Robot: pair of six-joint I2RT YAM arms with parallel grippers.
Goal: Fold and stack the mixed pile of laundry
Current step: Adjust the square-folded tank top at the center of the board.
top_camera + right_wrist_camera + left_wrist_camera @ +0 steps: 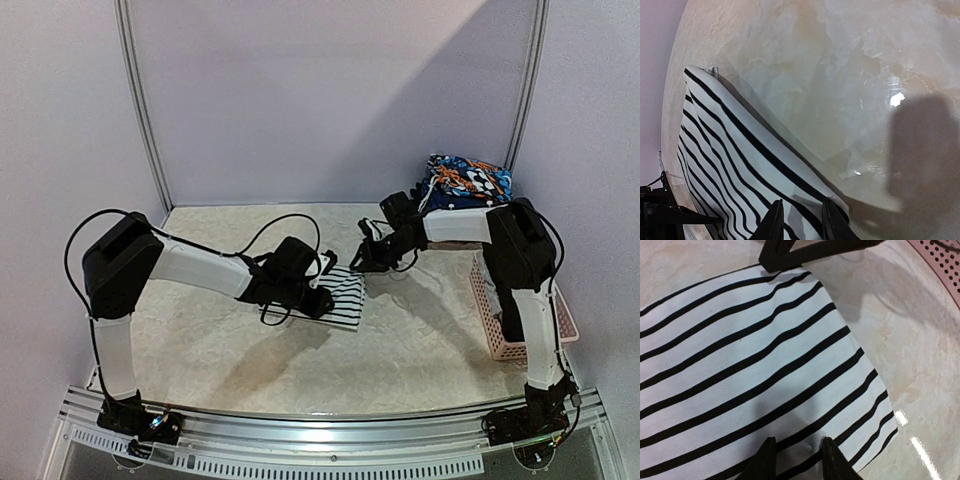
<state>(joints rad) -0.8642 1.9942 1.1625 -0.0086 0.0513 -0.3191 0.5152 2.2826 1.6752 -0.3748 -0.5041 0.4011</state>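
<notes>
At the striped top's (345, 292) 1 o'clock corner, right fingers (775, 222) pinch it up off the desk (420, 340); left fingers (765, 460) sit narrow on it, grip unclear.

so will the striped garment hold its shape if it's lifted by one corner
Probably not: the striped garment lies thin and flat, and its raised edge curves softly, so it should drape. It looks light. The table is glossy, so a push may slide or bunch it.
</notes>
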